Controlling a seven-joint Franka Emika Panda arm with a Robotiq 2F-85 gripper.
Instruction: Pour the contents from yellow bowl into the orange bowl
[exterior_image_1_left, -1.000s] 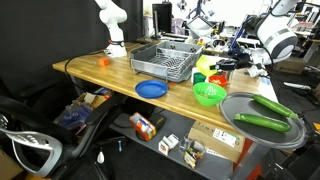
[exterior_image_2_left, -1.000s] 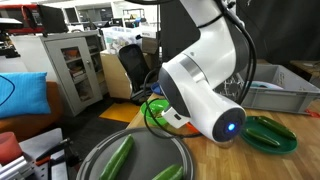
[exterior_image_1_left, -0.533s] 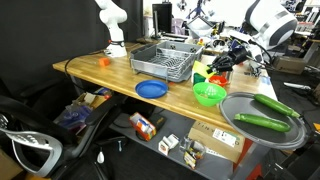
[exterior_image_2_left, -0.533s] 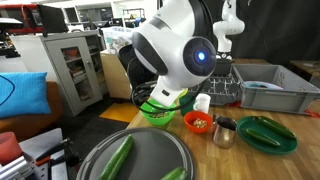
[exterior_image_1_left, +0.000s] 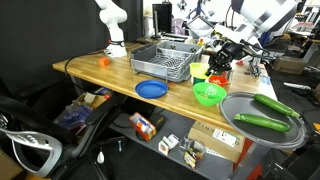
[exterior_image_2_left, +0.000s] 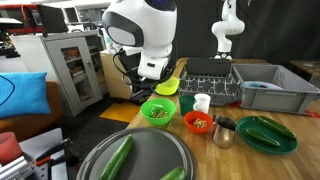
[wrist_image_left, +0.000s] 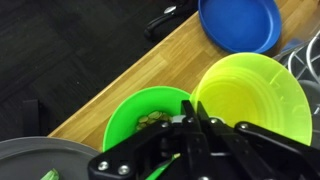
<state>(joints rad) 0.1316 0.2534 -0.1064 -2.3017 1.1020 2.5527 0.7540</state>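
Yellow bowl (wrist_image_left: 255, 90): fills the right half of the wrist view, rim close to the rim of the green bowl (wrist_image_left: 125, 112) beside it. Gripper (wrist_image_left: 192, 112): fingers drawn tight together with no gap showing, pinched onto the yellow bowl's rim on the side facing the green bowl. In an exterior view the yellow bowl (exterior_image_2_left: 167, 87) hangs tilted just under the arm's wrist, behind the green bowl and at the front corner of the dish rack (exterior_image_2_left: 212, 82). Its base is clear of the table (exterior_image_2_left: 305, 120). Orange bowl (exterior_image_2_left: 198, 129): upright on the table, just beside the green bowl and apart from the yellow bowl, with small mixed pieces inside. Green bowl also holds some pieces. White cup (exterior_image_2_left: 202, 102) stands behind the orange bowl, and the metal cup (exterior_image_2_left: 225, 131) is just beside it. Blue plate (wrist_image_left: 240, 22) lies on the wooden top beyond the yellow bowl in the wrist view. Grey tray (exterior_image_2_left: 150, 148) with two cucumbers (exterior_image_2_left: 117, 158) lies at the table's near end.
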